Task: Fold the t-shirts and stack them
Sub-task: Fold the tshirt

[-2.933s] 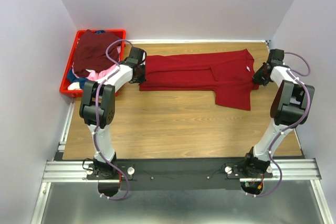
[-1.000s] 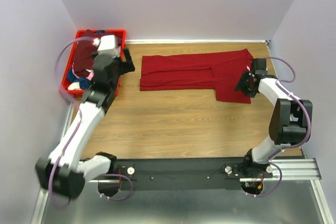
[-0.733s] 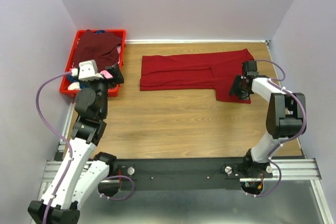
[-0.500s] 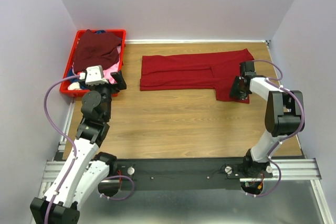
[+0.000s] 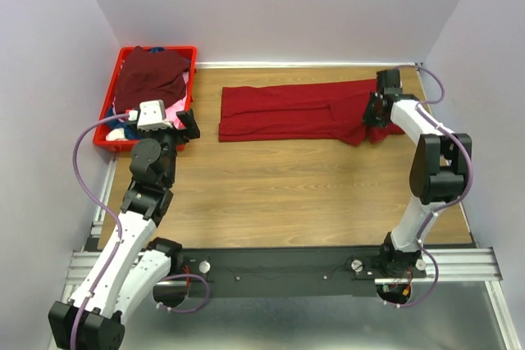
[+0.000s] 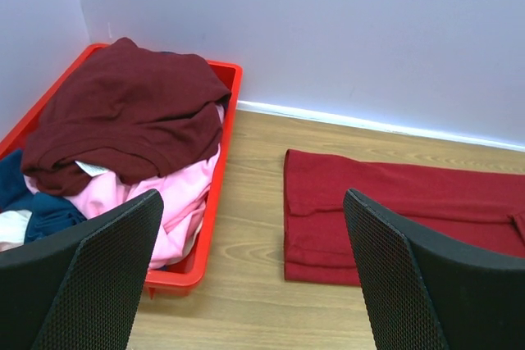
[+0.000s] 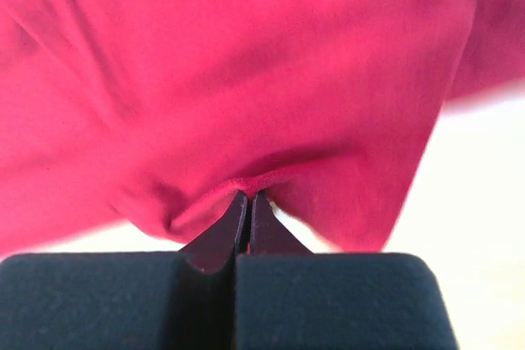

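Top external view, left to right: the left gripper [image 5: 188, 124] hovers beside the red crate [image 5: 106, 112] much as it did a moment earlier, its jaws spread wide and empty. The right gripper [image 5: 373, 112] has moved toward the far wall, pinched tight on a hem of the red t-shirt [image 5: 287, 111]. It has dragged the shirt's near flap up onto the body, which lies across the table [image 5: 271, 178]. The 1 crate holds at least 4 heaped garments: the maroon shirt [image 6: 123, 108] on top, the pink shirt [image 6: 176, 202] beneath, and the blue shirt [image 6: 15, 186] and a white garment at its left side.
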### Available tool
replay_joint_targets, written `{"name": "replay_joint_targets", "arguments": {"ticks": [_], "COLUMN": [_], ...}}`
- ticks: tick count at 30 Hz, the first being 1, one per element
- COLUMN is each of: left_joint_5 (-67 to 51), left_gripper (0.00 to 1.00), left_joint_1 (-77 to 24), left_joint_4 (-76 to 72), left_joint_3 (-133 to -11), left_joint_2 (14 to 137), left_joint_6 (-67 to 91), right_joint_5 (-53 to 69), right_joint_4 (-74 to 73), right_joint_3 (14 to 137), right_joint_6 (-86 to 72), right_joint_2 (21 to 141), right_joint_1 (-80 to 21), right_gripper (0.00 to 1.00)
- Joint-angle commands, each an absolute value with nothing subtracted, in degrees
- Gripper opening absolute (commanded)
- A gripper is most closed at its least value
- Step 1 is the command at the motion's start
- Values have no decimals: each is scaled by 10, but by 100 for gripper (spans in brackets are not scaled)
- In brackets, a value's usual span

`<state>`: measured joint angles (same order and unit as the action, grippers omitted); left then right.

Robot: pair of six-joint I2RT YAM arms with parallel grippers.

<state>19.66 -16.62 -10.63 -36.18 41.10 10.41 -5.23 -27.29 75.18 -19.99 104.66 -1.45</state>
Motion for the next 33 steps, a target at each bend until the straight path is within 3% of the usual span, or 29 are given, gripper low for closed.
{"name": "replay_joint_targets", "arguments": {"ticks": [1, 17, 19, 24, 28, 33], "left_joint_5": [181, 156, 143, 85, 22, -65], "left_gripper": [99, 98, 98, 98, 98, 98], "left_joint_1": [-170, -176, -178, -182, -191, -201], "left_joint_4": [-120, -120, -119, -118, -110, -60], "left_joint_3": [-359, -359, -361, -366, -380, -435], "left_joint_2": [417, 461, 470, 497, 550, 644], "left_joint_6": [96, 91, 89, 85, 89, 125], "right_joint_5": [-77, -134, -139, -135, -127, -103], "right_joint_4": [-287, -287, -286, -286, -286, -280], "right_joint_3": [848, 1165, 1187, 1207, 1191, 1105], "right_joint_6": [-185, -142, -138, -140, -146, -167], "right_joint_2": [1099, 1348, 1367, 1375, 1336, 1248], "right_joint_1": [-18, -18, -18, -18, -18, -3], "right_gripper": [1, 5, 22, 52, 62, 63]}}
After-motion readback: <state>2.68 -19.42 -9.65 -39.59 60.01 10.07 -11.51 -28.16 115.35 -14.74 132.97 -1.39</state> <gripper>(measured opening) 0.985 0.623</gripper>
